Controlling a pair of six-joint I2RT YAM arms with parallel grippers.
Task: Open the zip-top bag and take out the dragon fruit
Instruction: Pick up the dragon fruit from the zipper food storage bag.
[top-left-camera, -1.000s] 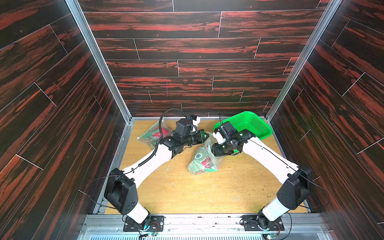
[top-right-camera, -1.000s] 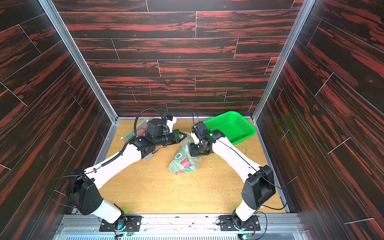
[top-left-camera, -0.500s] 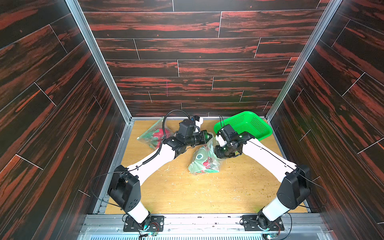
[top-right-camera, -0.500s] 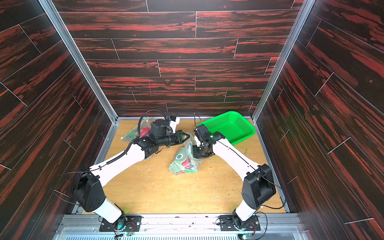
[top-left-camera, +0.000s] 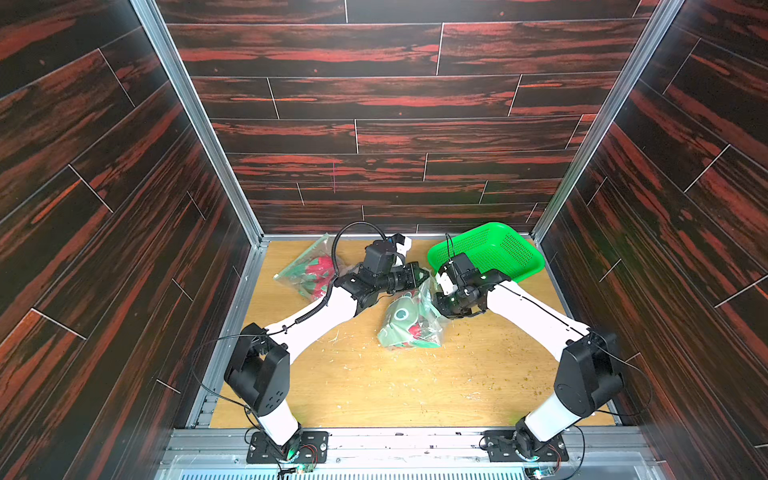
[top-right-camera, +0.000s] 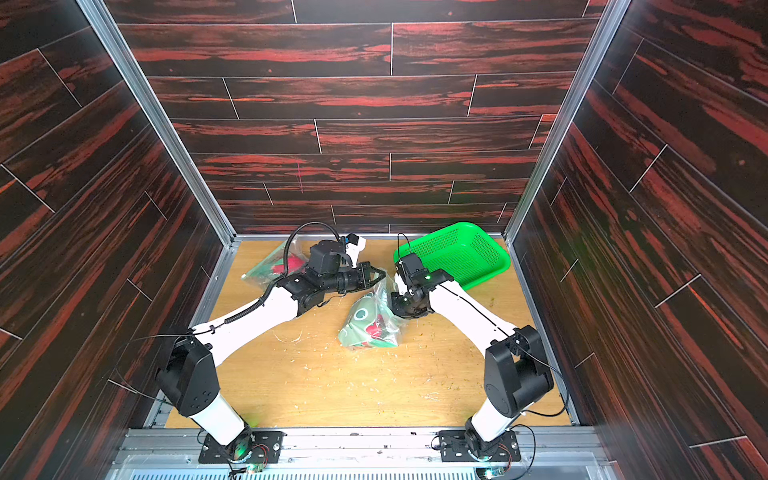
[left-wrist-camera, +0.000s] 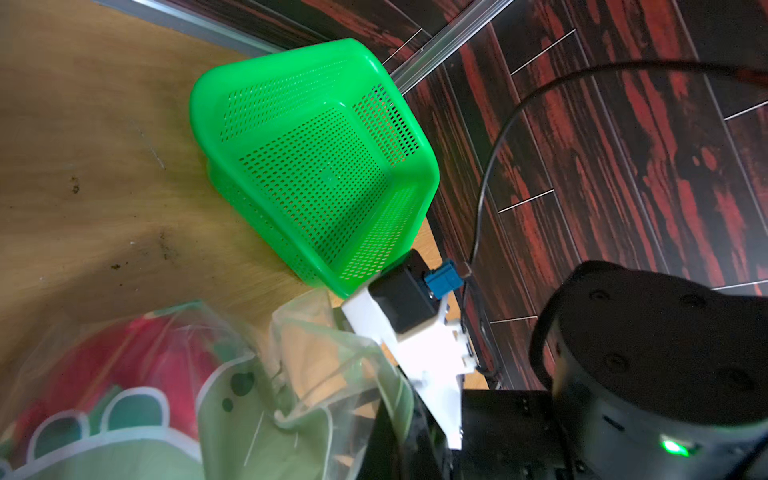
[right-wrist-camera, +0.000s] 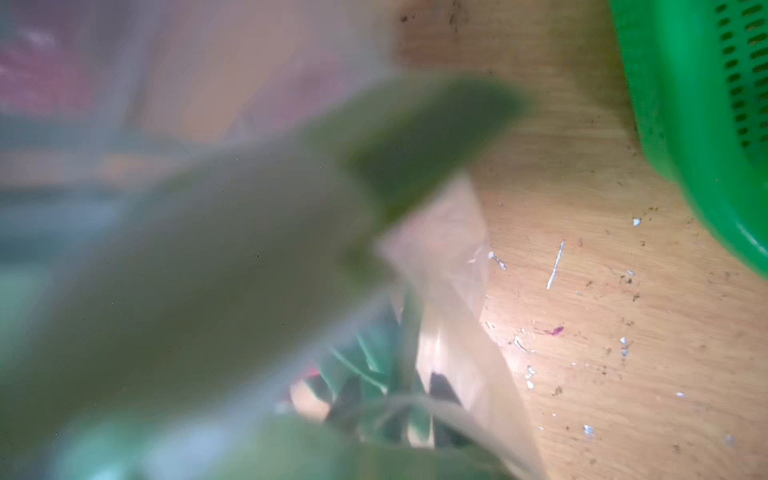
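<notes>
The dragon fruit (top-left-camera: 415, 330) lay inside the zip-top bag (top-left-camera: 405, 322), red skin and green scales showing through the film. The bag sat mid-table (top-left-camera: 374, 386). Its heavy end rested nearer the arm bases, and its long axis ran away from them, with the mouth end lifted toward the two tools. The left gripper (top-left-camera: 422, 275) was at that raised edge with its jaws together, apparently pinching the film. The right gripper (top-left-camera: 439, 301) pressed in from the opposite side, just beside the same edge. Its wrist view was smeared by plastic against the lens, so I could not tell how its jaws stood. Both arms were about equally near, so parting the seal would likely mean pulling sideways, away from each other. A second bag (top-left-camera: 307, 274) lay behind the left arm, and the green basket (top-left-camera: 519, 266) behind the right.
</notes>
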